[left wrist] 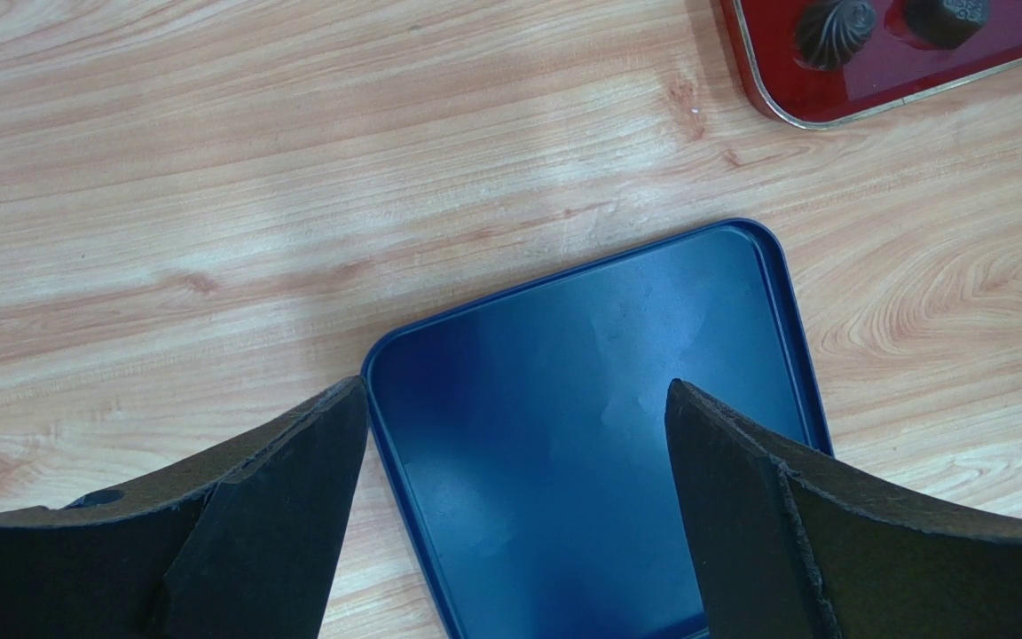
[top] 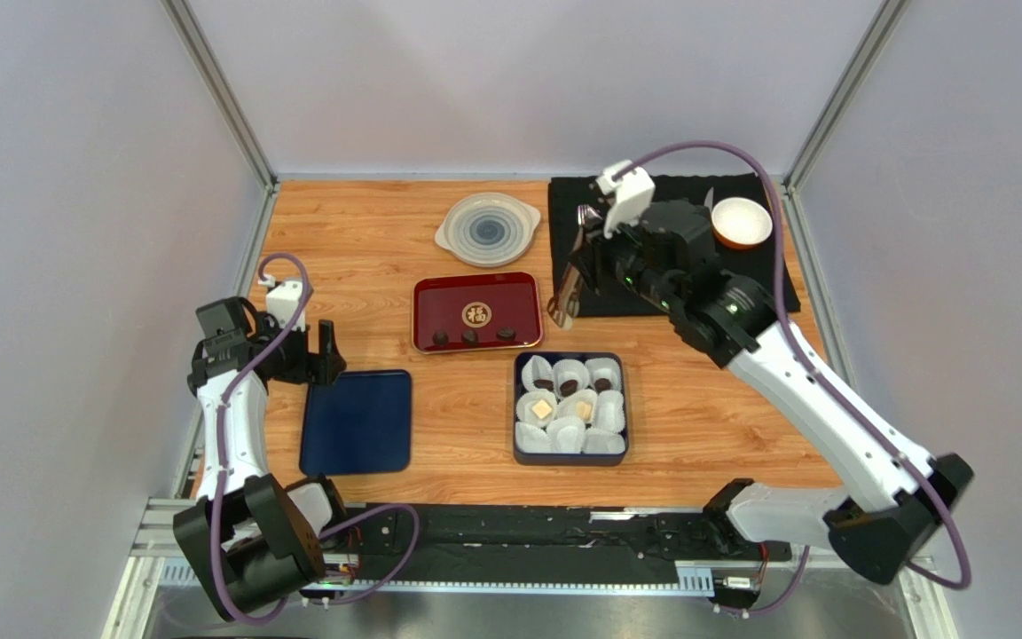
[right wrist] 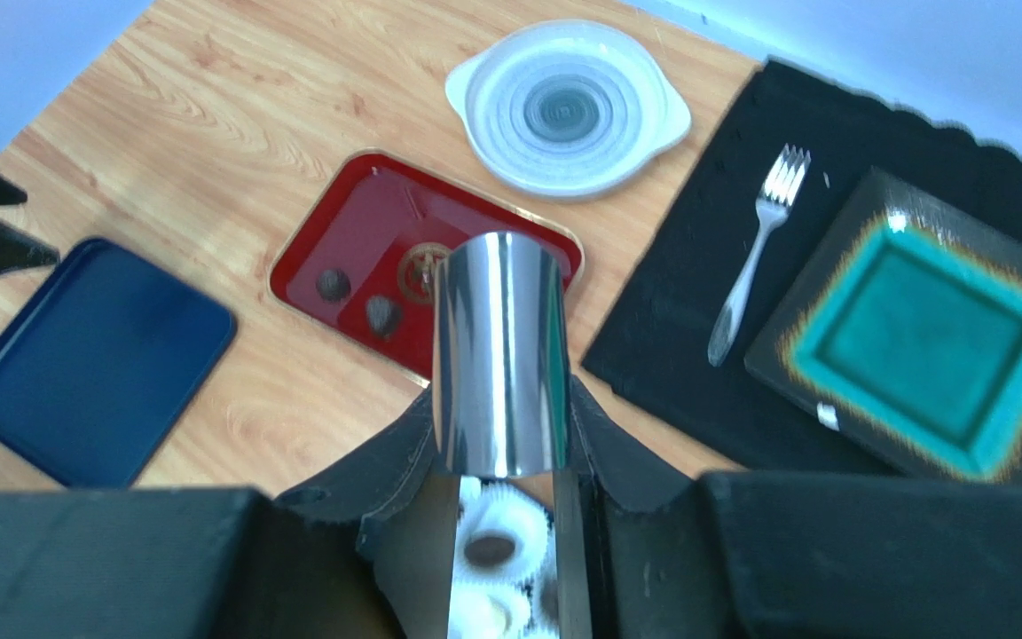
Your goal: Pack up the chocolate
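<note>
Three dark chocolates (top: 471,336) lie in a row on the red tray (top: 477,296). More chocolate (top: 568,388) sits in white paper cups inside the dark box (top: 520,453). My right gripper (top: 572,282) hovers between tray and black mat, shut on shiny metal tongs (right wrist: 501,346). In the right wrist view the gripper (right wrist: 503,439) has the tongs' arms running down between its fingers, with cupped pieces showing below. Two chocolates (right wrist: 382,316) show on the tray (right wrist: 357,220) in that view. My left gripper (left wrist: 516,400) is open and holds nothing, over the blue lid (left wrist: 596,439).
The blue lid (top: 357,421) lies left of the box. At the back stand a white dish (top: 487,226) and an orange-and-white cup (top: 740,222). A fork (right wrist: 750,260) and a teal square plate (right wrist: 930,326) lie on the black mat (right wrist: 690,320).
</note>
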You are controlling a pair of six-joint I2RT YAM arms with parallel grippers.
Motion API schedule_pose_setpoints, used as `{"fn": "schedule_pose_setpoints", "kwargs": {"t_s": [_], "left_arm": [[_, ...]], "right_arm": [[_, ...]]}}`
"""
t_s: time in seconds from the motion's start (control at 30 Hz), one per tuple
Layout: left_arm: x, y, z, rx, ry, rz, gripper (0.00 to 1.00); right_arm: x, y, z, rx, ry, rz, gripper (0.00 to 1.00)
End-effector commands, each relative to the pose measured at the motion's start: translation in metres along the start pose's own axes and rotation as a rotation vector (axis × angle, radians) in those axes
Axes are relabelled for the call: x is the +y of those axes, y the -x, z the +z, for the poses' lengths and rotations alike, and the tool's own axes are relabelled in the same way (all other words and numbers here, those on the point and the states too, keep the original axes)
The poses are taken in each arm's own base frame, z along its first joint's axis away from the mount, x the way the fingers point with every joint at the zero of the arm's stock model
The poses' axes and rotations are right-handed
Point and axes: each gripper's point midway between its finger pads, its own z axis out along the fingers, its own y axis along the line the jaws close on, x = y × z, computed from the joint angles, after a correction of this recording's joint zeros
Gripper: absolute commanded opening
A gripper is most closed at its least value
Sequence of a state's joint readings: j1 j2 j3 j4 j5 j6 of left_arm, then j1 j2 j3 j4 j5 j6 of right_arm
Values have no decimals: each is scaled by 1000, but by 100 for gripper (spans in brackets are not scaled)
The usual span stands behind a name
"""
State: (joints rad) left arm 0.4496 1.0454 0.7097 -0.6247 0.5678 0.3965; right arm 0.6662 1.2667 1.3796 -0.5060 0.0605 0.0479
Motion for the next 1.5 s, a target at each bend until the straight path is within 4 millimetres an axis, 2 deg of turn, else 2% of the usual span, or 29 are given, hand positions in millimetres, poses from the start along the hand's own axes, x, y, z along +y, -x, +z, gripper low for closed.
{"fn": "schedule_pose_setpoints", "kwargs": {"t_s": [0.0, 0.07, 0.1, 0.2, 0.33, 0.47, 0.8, 1.03, 1.47], "left_arm": [[-1, 3, -2, -22, -8, 18, 90], [-1, 4, -3, -24, -7, 18, 90], [-1, 3, -2, -23, -8, 17, 90], [-2, 4, -3, -24, -14, 14, 90], [-3, 5, -3, -28, -19, 6, 90], [-5, 6, -2, -29, -32, -1, 91], [-6, 7, -3, -30, -36, -2, 90], [-4, 4, -2, -22, -27, 2, 91], [-3, 3, -3, -22, -16, 12, 90]], "right_arm": [[-9, -23, -43, 10, -43, 77, 16], [-11, -43, -53, 51, -53, 93, 17], [-11, -44, -64, 37, -52, 110, 17], [-13, -59, -83, 62, -64, 130, 17], [-15, -74, -101, 87, -78, 161, 17], [-16, -89, -111, 121, -82, 176, 17], [-15, -109, -106, 155, -82, 190, 23], [-17, -106, -100, 140, -93, 185, 29], [-19, -99, -87, 116, -107, 163, 32]]}}
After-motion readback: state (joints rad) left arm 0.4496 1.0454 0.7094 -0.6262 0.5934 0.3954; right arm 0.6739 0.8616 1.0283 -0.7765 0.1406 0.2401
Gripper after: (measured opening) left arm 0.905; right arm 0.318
